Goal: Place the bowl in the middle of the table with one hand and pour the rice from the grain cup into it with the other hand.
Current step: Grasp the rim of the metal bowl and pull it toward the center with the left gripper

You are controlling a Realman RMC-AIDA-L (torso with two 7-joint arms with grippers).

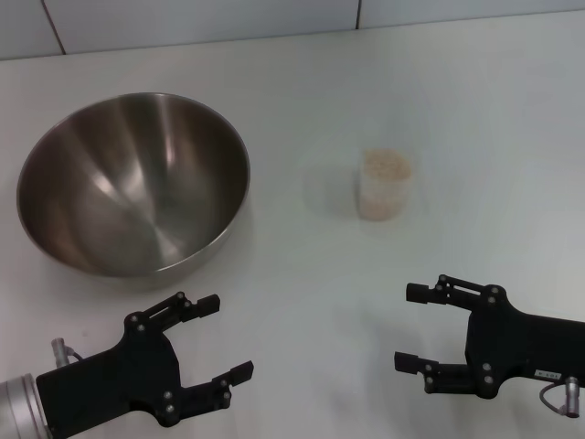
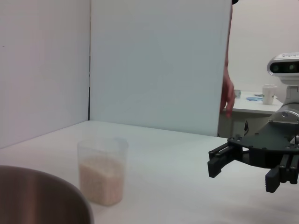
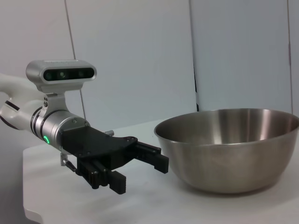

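Note:
The steel bowl [image 1: 132, 181] stands empty on the white table [image 1: 302, 302], at the far left. The clear grain cup [image 1: 384, 185] stands upright right of the middle, about two thirds full of pale rice [image 1: 385, 165]. My left gripper [image 1: 227, 337] is open and empty near the front edge, just in front of the bowl. My right gripper [image 1: 409, 326] is open and empty at the front right, well short of the cup. The left wrist view shows the cup [image 2: 102, 170], the bowl's rim [image 2: 42, 196] and the right gripper [image 2: 243, 170]. The right wrist view shows the bowl [image 3: 231, 148] and the left gripper [image 3: 140, 170].
White panels [image 1: 201, 23] wall off the table's far edge. In the left wrist view a person's hand [image 2: 227, 95] hangs beyond a panel near a second table [image 2: 254, 105] bearing small items.

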